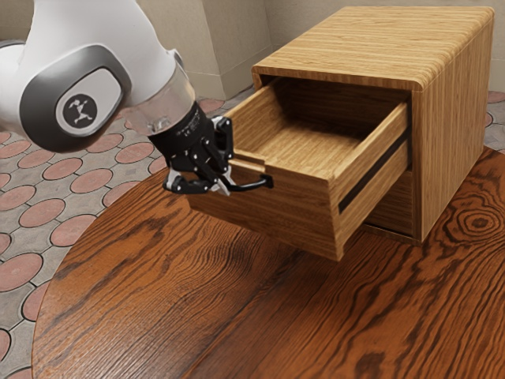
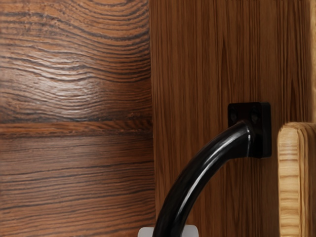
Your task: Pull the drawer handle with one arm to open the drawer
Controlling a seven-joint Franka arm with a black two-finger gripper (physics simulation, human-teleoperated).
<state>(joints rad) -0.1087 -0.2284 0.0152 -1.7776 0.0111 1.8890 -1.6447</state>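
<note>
The exterior camera stood off the near edge of the table (image 1: 237,316), at the side of the arm (image 1: 79,71). It looked down at a slant across the top toward the cabinet (image 1: 442,95) on the far side, from far enough back to take in the whole drawer (image 1: 316,150) and the floor (image 1: 47,197) on the exterior view's left. The wrist camera rode at the arm's end, very near the drawer front, and looked along it to the tabletop beyond. Both views shared the handle (image 2: 197,177), the drawer front around it and a strip of table beside it.
</note>
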